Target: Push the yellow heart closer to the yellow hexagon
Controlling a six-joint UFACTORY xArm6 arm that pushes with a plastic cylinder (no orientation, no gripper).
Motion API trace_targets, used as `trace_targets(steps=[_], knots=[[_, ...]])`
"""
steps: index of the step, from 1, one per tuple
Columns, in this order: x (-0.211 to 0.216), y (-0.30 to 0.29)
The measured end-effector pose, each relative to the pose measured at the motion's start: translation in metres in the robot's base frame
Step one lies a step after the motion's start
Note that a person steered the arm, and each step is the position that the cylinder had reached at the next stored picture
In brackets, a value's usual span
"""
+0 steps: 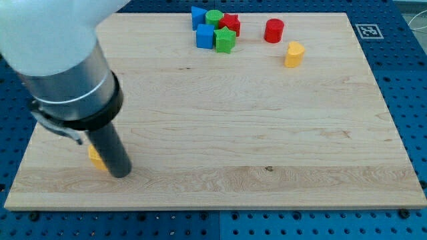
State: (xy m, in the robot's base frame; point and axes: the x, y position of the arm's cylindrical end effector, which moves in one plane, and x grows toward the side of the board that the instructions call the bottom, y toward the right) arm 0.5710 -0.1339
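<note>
Down at the lower left of the desk (220, 133), my tip (121, 175) touches a mostly hidden yellow block (97, 159); another yellow block (294, 54) sits upper right.

Yellow block (97, 159) mostly hidden behind rod — shape unclear.

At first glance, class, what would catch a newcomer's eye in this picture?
The bulky grey arm fills the view's top left, and my tip rests near the board's bottom left, right beside a half-hidden yellow block. Far off at the view's top sits a tight cluster of blue, green and red blocks, with a red cylinder and another yellow block to its right.
</note>
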Motion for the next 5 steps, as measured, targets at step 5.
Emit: trace_targets(steps=[5], knots=[[-0.076,0.172]])
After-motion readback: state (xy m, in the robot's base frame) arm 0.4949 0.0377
